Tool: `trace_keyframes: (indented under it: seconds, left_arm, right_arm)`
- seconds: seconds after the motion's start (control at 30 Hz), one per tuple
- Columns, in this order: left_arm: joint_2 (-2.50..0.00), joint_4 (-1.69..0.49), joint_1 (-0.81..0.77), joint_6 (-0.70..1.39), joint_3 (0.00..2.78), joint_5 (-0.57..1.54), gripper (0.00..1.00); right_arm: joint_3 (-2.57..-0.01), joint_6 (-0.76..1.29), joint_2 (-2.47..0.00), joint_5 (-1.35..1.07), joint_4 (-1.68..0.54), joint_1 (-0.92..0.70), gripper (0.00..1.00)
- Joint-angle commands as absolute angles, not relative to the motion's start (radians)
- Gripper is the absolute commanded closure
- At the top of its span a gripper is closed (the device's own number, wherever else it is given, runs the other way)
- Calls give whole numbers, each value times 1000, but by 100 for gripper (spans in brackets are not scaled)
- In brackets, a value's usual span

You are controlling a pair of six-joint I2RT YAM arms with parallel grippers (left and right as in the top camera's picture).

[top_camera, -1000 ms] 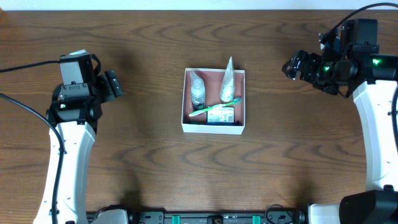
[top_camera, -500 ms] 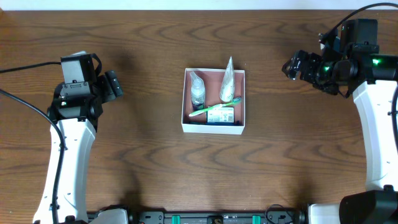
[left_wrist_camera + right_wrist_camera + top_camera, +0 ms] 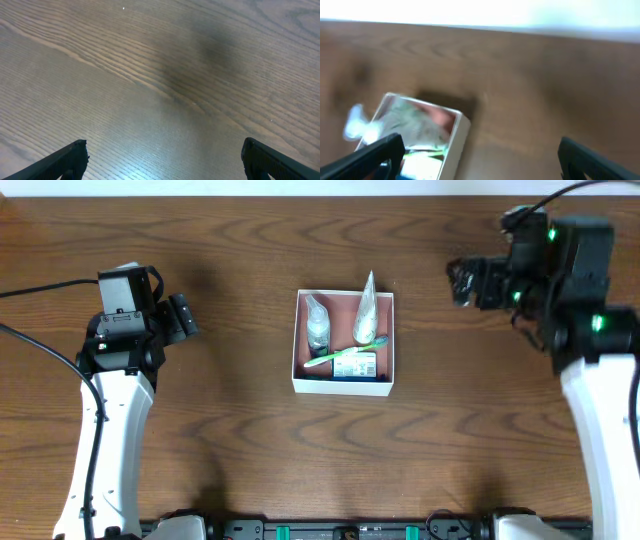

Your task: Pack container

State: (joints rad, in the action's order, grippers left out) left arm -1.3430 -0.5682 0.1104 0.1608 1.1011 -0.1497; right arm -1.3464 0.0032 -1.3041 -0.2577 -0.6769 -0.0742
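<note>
Container (image 3: pixel 343 388), a shallow square white cardboard box with a dusty-pink interior, sits open-topped at the centre of the dark brown wood-grain counter (image 3: pixel 240 440), between the two arms and well apart from both.

Left side: the left gripper (image 3: pixel 185 317) is above bare counter near the left edge, pointing toward the container. In the left wrist view, the left gripper (image 3: pixel 165 155) has its black fingers spread wide at the lower corners. Only wood grain shows between them; nothing is held.

Centre: inside the container, a small bottle in clear wrap (image 3: pixel 317 323) lies along the left wall. To its right, a cone-shaped packet of clear wrap (image 3: pixel 366 308) leans with its tip over the far rim. A green toothbrush (image 3: pixel 345 353) lies diagonally across the near half, resting on a small blue-and-white packet (image 3: pixel 355 367) against the front wall.

Right side: the right gripper (image 3: pixel 462 282) is above bare counter, to the right of the container and clear of it. The right wrist view is blurred; the right gripper (image 3: pixel 477 155) shows fingers wide apart and empty, with the container (image 3: pixel 456 145) at lower left.
</note>
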Motion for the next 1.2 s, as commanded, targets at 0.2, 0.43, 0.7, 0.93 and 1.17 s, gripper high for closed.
trace_keyframes:
  seconds: [0.2,0.43,0.7,0.93,1.17]
  left_arm:
    - [-1350,-568,115,174,1111,-158,2]
    - [-1350,-568,115,174,1111,-158,2]
    - [-1350,-568,115,174,1111,-158,2]
    - [-1350,-568,115,174,1111,-158,2]
    - [-1350,-568,115,174,1111,-158,2]
  right_arm:
    - [-876,-221,-915,-245,-542,-123,1]
    - [-503,-199,-556,-239,-389,-123,1]
    - [-240,-138,-228,-236,-342,-123,1]
    - [-119,-127,-117,-236,-328,-123,1]
    - [-98,-128,-15,-220,-317,-123,1]
